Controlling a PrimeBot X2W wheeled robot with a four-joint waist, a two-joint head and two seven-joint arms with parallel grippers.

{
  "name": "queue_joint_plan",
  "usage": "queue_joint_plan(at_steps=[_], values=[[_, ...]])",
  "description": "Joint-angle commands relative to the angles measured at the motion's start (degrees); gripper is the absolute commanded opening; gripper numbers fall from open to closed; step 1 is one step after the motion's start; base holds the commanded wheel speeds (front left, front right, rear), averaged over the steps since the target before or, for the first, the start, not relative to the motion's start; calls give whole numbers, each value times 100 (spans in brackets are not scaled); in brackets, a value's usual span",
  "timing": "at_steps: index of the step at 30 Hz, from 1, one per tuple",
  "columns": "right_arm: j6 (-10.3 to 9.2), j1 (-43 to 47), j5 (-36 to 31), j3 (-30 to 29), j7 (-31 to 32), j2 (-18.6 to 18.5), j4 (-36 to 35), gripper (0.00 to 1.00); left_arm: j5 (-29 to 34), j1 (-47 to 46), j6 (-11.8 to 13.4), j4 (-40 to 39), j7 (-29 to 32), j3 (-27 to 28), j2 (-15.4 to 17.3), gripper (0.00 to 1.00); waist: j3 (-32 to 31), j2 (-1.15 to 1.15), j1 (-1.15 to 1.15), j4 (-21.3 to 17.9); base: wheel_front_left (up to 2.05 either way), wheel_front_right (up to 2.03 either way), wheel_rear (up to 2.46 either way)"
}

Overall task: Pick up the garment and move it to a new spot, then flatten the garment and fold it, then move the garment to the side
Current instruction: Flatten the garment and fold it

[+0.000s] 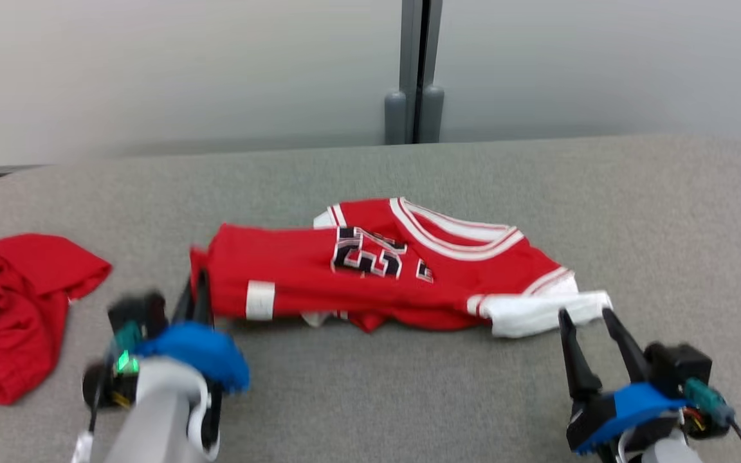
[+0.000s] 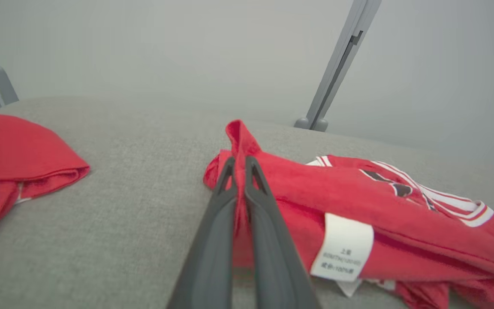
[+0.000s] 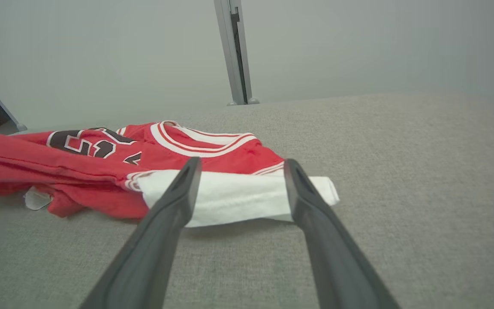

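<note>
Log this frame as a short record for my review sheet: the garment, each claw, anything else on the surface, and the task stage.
garment: red basketball jersey with white trim and black numerals, rumpled on the grey fabric-covered table
left claw: shut on the jersey's left edge
right claw: open at the jersey's white end, not closed on it
other: crumpled red cloth at the table's left, apart from the jersey
stage: likely flattening; jersey not yet flattened or folded
</note>
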Motion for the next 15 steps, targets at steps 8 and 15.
queue_joint_plan(at_steps=[8, 15], values=[[1, 411, 3, -117, -20, 16, 85, 100, -753, 1345, 52, -207, -25, -385, -22, 2, -487, 2, 2, -81, 0, 0, 0], [1, 404, 151, 18, -20, 19, -212, 100, -507, 1754, 522, -962, -26, -267, -21, 100, -505, 2, 2, -177, 0, 0, 0]])
